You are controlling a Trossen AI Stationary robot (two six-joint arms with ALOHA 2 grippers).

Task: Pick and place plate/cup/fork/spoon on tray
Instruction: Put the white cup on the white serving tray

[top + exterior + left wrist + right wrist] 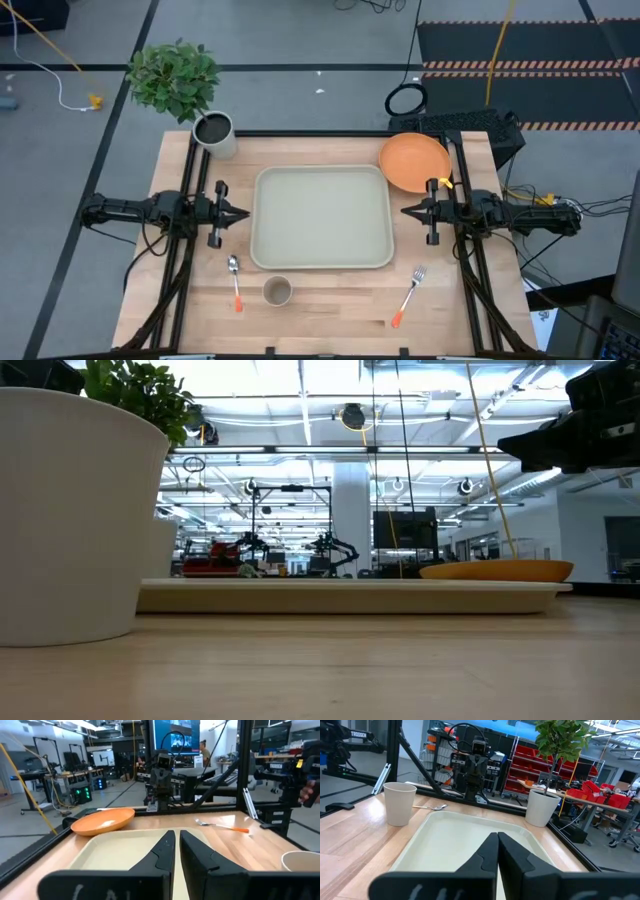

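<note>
Tray point(322, 217) sits mid-bench with nothing on it; plate point(414, 161) at the bench's far right, its rim overlapping the tray's far right corner. Spoon point(235, 281), cup point(277, 291) and fork point(408, 295) lie in a row along the near edge, spoon leftmost, fork rightmost. Left gripper point(243, 214) hovers at the tray's left edge, fingers nearly together, holding nothing; right gripper point(406, 211) at the tray's right edge, fingers pressed together, empty.

Table point(330, 300): pale wood, visible grain, satin sheen. Tray point(322, 217): smooth matt plastic. Plate point(413, 161): smooth orange plastic, slight gloss. Cup point(399, 803): matt beige. Fork point(409, 293) and spoon point(234, 279): shiny metal heads, orange plastic-looking handles. Pot point(541, 807) at 11 o'clock: smooth matt white.
</note>
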